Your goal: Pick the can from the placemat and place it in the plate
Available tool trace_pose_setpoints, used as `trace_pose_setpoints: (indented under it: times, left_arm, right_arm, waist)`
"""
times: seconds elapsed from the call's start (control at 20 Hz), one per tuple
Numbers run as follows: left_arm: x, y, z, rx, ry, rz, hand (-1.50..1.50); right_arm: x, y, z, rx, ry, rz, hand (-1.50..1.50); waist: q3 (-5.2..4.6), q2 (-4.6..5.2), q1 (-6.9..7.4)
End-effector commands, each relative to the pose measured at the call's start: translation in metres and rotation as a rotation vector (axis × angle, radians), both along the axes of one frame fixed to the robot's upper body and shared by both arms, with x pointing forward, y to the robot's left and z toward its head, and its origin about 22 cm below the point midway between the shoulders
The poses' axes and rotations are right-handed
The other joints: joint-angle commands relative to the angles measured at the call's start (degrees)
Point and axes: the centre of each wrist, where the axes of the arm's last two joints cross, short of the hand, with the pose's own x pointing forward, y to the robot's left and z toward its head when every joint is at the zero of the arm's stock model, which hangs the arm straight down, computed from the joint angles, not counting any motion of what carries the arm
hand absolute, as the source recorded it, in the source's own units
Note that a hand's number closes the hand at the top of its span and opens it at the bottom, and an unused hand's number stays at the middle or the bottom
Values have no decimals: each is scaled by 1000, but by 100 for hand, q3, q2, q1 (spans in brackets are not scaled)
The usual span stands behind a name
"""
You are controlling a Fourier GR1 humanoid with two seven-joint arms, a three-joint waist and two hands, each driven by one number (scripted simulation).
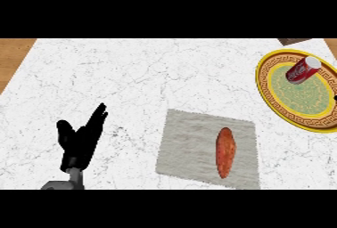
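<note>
Can (302,70): it is lying on its side inside the plate, in the upper part of the green centre, with its silver end pointing up and right toward the rim. It is sitting well apart from the placemat.
Plate (265,87): yellow-rimmed, it is sitting at the right side of the worktop (132,80) and running partly off the view's right edge. You are seeing nothing in it but the can.
Placemat (187,142): grey, it is lying in the lower middle of the worktop, carrying 1 long orange-red item (225,152) and no can.
Left hand (79,142): it is resting at the lower left, fingers straight, spread apart and pointing up. It is holding nothing and standing well apart from both placemat and plate.
Right hand: you are not getting a readable look at it. 1 dark speck (335,96) at the view's right edge, just beside the plate, may be part of it, but it is too small to tell, so you cannot judge its state.
Done: judging from how things are lying, the pick and the placing are both looking complete, with the can off the placemat, in the plate, and no hand visibly touching it.
Left: little or nothing, by my reading. You are only needing to check that the can, lying on its round side, is not rolling toward the rim.
</note>
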Motion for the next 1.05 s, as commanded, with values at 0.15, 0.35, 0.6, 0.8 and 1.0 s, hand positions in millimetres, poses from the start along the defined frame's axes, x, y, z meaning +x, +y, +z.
trace_pose_setpoints:
  times: [0.15,0.35,0.6,0.8,1.0]
  left_arm:
    - [-5,1,-1,-12,45,-9,0]
    - [0,13,-21,-8,41,13,0]
    - [-8,2,-15,-13,51,6,0]
    - [-25,5,-21,0,53,15,0]
    - [-21,-1,-11,-6,65,12,0]
  right_arm:
    - [-47,-39,-1,8,18,160,-150]
    - [-71,-48,-15,-38,66,161,-150]
    - [-101,-53,-35,-102,123,223,-150]
    - [-105,-38,-58,-118,126,189,-150]
    - [-119,-55,-45,-125,146,190,-150]
  waist:
    - [-25,-2,-33]
    - [-35,-17,-99]
    - [-39,-44,-143]
    - [-47,-64,-162]
    - [-42,-57,-143]
